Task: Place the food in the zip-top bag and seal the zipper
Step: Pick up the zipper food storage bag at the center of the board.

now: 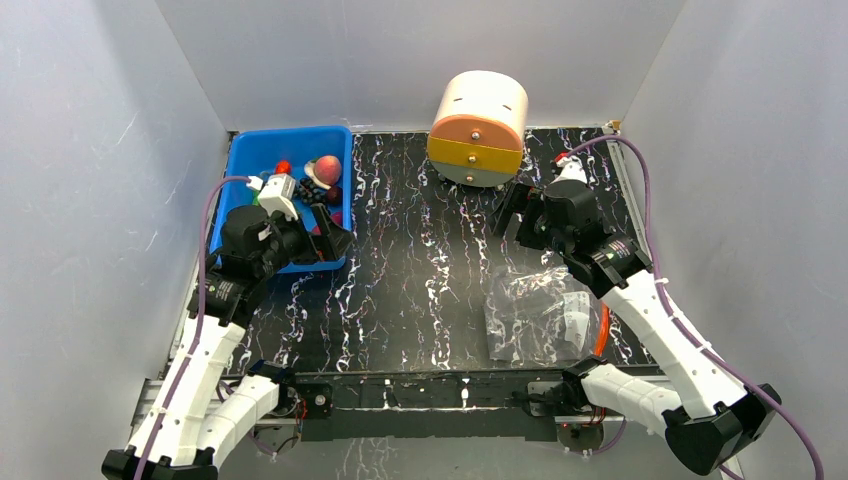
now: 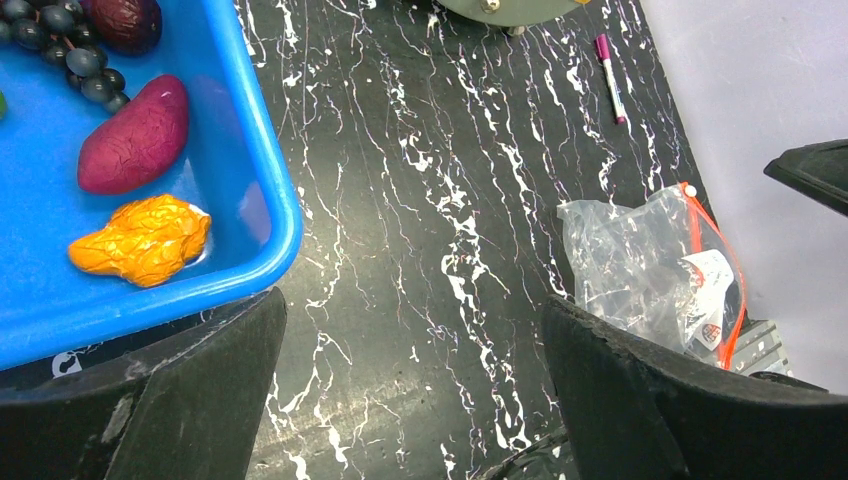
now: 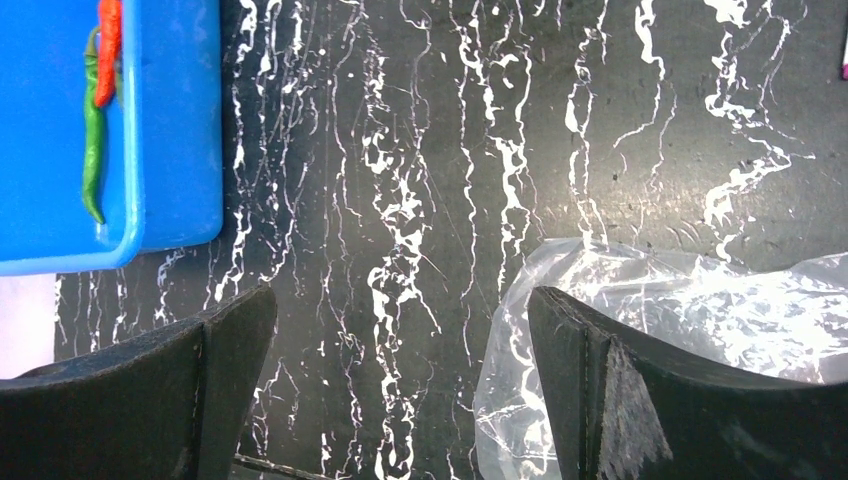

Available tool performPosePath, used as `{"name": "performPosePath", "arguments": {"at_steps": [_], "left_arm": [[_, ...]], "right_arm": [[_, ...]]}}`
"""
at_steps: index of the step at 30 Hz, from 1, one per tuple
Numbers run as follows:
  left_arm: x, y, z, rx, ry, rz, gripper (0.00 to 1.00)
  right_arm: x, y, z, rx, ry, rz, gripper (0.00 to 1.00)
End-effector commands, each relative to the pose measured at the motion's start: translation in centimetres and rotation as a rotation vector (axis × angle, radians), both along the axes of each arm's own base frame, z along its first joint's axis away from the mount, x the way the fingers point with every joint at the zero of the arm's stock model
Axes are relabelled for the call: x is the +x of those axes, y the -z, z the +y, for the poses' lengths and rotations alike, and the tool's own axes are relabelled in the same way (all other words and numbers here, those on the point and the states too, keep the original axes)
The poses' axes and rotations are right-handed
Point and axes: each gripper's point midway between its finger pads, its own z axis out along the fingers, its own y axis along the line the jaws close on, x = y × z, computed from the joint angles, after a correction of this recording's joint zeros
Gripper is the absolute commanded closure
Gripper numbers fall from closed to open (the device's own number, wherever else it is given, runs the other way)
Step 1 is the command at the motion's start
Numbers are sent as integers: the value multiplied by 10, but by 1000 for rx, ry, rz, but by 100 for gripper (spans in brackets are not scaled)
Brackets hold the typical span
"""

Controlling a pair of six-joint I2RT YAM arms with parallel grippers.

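The food lies in the blue bin [image 1: 245,150]: a pink-red round fruit [image 1: 327,167], a dark purple piece [image 2: 135,135], an orange piece [image 2: 140,238], a long green pepper [image 3: 93,150] and a red chili [image 3: 108,40]. The clear zip-top bag [image 1: 535,310] lies flat at the front right, its orange-red zipper [image 2: 715,235] along the right edge. My left gripper [image 2: 415,390] is open and empty over the table beside the bin's front right corner. My right gripper [image 3: 400,380] is open and empty above the table, just behind the bag [image 3: 680,300].
A cream and orange drum [image 1: 478,125] stands at the back centre. A pink marker [image 2: 610,75] lies near the back right. Dark grapes [image 2: 70,50] are also in the bin [image 2: 240,200]. Grey walls enclose the black marbled table.
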Motion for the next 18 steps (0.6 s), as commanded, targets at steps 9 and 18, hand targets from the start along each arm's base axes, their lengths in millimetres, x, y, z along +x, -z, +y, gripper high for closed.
{"name": "performPosePath", "arguments": {"at_steps": [9, 18], "left_arm": [[-4, 8, -10, -38, 52, 24, 2], [0, 20, -23, -81, 104, 81, 2]], "right_arm": [[3, 45, -5, -23, 92, 162, 8], [-2, 86, 17, 1, 30, 323, 32]]}}
